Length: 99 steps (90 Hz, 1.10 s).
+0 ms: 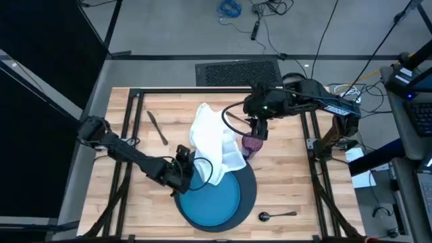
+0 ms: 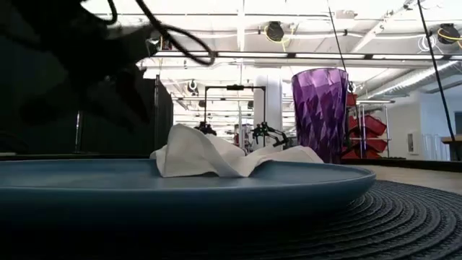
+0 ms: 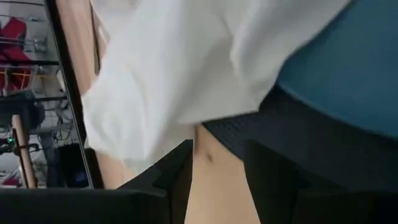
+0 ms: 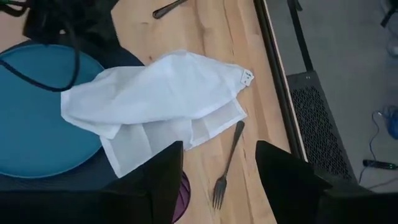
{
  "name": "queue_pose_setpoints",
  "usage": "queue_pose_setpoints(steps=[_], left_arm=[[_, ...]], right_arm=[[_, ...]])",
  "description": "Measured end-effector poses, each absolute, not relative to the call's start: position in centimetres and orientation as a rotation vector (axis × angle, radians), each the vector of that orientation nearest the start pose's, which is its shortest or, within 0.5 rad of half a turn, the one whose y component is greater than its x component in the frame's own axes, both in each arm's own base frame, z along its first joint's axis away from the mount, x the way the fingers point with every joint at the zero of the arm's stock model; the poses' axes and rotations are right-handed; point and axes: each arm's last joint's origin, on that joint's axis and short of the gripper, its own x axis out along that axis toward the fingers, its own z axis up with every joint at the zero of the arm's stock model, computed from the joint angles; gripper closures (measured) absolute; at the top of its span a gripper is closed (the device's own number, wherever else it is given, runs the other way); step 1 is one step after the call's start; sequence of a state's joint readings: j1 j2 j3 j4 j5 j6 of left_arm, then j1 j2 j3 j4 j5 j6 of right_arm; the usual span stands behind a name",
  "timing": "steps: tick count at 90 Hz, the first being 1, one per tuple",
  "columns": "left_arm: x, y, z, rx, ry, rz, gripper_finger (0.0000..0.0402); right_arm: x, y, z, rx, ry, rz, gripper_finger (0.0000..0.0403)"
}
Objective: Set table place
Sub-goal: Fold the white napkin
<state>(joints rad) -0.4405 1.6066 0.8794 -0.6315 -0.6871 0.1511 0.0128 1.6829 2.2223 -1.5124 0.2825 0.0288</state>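
Left gripper (image 1: 183, 164): mine, low over the left rim of the plate, right at the napkin's lower left edge. In my left wrist view the white cloth fills most of the picture just ahead of my fingers (image 3: 168, 186) — whether they pinch it or stand apart, I cannot tell

Right gripper (image 1: 256, 129): mine too, at the cup, just beyond the charger's far right edge. In my right wrist view the fingers (image 4: 155, 180) stand spread with bare wood and the fork between them, and the cup's purple rim shows beside one finger, not between the two, so I grip nothing

Napkin (image 1: 212, 143): white, rumpled, one end draped on the far part of the plate, the rest trailing off the charger onto the table toward its far side

Plate (image 1: 212, 199): bright blue, resting on the charger (a little left of its centre)

Charger (image 1: 248, 183): dark, round, woven, at the table's near middle

Cup (image 2: 320, 114): purple, faceted, upright in the low view, beside the charger

Fork (image 4: 227, 163): dark, flat on the wood just beside the napkin's edge — seen whole only from my right wrist

Knife (image 1: 157, 126): on the wood, left of the napkin, well apart from the plate

Spoon (image 1: 277, 215): on the wood near the charger's near right edge

Table (image 1: 135, 196): light planks, black frame
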Motion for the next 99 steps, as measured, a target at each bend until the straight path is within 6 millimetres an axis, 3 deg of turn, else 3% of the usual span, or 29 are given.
queue_pose_setpoints(steps=[16,38,66,99], left_arm=[[25.7,-9.2,15.1,0.822,1.184,0.042,0.0276],[26.4,-9.6,15.2,0.815,1.120,-0.053,0.0276],[26.8,-9.0,15.2,0.777,1.124,-0.067,0.0276],[27.7,-9.2,13.4,0.811,1.140,-0.114,0.0276]], right_arm=[[28.3,-0.4,46.4,-0.117,0.961,-0.262,0.0216],[28.3,-0.4,46.4,-0.122,0.962,-0.259,0.0216],[28.3,-0.4,46.5,-0.123,0.956,-0.258,0.0216],[28.3,-0.4,46.4,-0.117,0.961,-0.262,0.0216]])
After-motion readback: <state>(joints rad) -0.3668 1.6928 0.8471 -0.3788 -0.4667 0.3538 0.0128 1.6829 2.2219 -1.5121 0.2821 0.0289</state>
